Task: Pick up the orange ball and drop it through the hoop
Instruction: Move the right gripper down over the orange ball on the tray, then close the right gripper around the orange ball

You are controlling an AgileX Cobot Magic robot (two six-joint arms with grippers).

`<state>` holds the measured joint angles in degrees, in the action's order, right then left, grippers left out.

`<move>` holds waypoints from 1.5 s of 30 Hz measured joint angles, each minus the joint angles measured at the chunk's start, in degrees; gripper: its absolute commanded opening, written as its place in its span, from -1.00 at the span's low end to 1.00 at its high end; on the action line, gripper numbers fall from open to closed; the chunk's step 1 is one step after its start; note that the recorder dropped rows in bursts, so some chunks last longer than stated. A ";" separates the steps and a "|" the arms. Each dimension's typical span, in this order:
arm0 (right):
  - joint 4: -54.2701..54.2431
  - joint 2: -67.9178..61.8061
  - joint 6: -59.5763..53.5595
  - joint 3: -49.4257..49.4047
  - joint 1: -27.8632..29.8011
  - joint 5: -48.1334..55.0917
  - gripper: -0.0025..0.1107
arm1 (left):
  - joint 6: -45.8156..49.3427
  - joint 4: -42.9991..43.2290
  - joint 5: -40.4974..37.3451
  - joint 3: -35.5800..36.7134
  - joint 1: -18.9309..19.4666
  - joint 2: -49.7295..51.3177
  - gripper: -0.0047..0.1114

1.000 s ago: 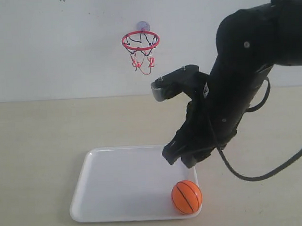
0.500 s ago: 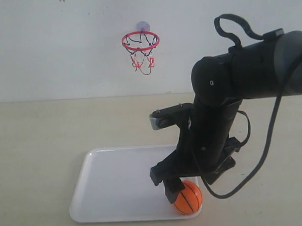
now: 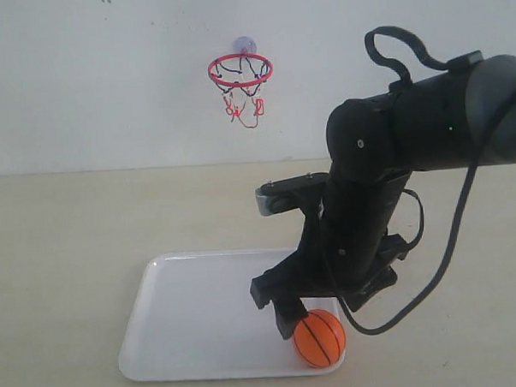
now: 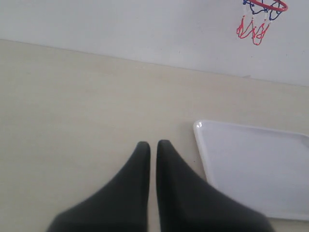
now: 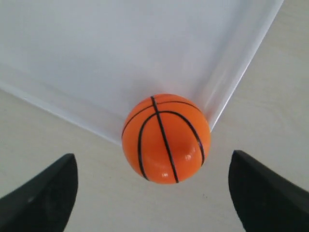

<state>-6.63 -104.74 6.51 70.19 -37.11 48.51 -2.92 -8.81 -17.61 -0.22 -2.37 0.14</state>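
Observation:
The orange ball [image 3: 320,338] [image 5: 165,137] rests in the near right corner of the white tray [image 3: 203,316]. My right gripper [image 3: 319,315] [image 5: 153,166] hangs just above it, open wide, a dark fingertip on each side and neither touching the ball. High on the back wall is the hoop [image 3: 240,72] [image 4: 264,7], a red ring with a string net under a suction cup. My left gripper [image 4: 153,145] is shut and empty over bare table, left of the tray [image 4: 251,169]; it does not show in the exterior view.
The right arm's dark body and looping cable [image 3: 427,152] tower over the tray's right side. Beige table [image 3: 64,253] stretches around the tray, and the white wall [image 3: 90,81] stands behind it.
My right arm came down from above the tray's right edge to the ball, then shifted slightly left. The ball and hoop stayed put.

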 measured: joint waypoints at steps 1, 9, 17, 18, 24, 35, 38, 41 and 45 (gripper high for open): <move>0.00 0.00 -0.03 0.00 0.00 -0.01 0.45 | 0.00 0.00 0.00 0.00 0.00 0.00 -0.85; -0.23 -2.03 -0.03 0.00 0.00 0.15 0.45 | 0.00 0.00 0.00 0.00 0.00 0.00 -0.85; -0.36 -4.01 0.11 0.00 0.00 -0.21 0.45 | 0.00 0.00 0.00 0.00 0.00 0.00 -0.85; -0.24 -4.01 0.15 0.00 0.00 -0.51 0.45 | 0.00 0.00 0.00 0.00 0.00 0.00 -0.85; -0.24 -4.01 0.82 0.00 0.00 -1.35 0.26 | 0.00 0.00 0.00 0.00 0.00 0.00 -0.85; -0.24 -4.01 2.12 0.00 0.00 -1.73 0.27 | 0.00 0.00 0.00 0.00 0.00 0.00 -0.85; -0.24 -4.01 2.49 0.00 0.00 -1.73 0.44 | 0.00 0.00 0.00 0.00 0.00 0.00 -0.85; -0.24 -4.01 2.59 0.00 0.00 -1.73 0.45 | 0.00 0.00 0.00 0.00 0.00 0.00 -0.85; -0.24 -4.25 2.59 0.00 0.00 -1.73 0.45 | 0.00 0.00 0.00 0.00 0.00 0.00 -0.85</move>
<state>-6.87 -108.99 9.10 70.19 -37.11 46.77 -2.92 -8.81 -17.61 -0.22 -2.37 0.14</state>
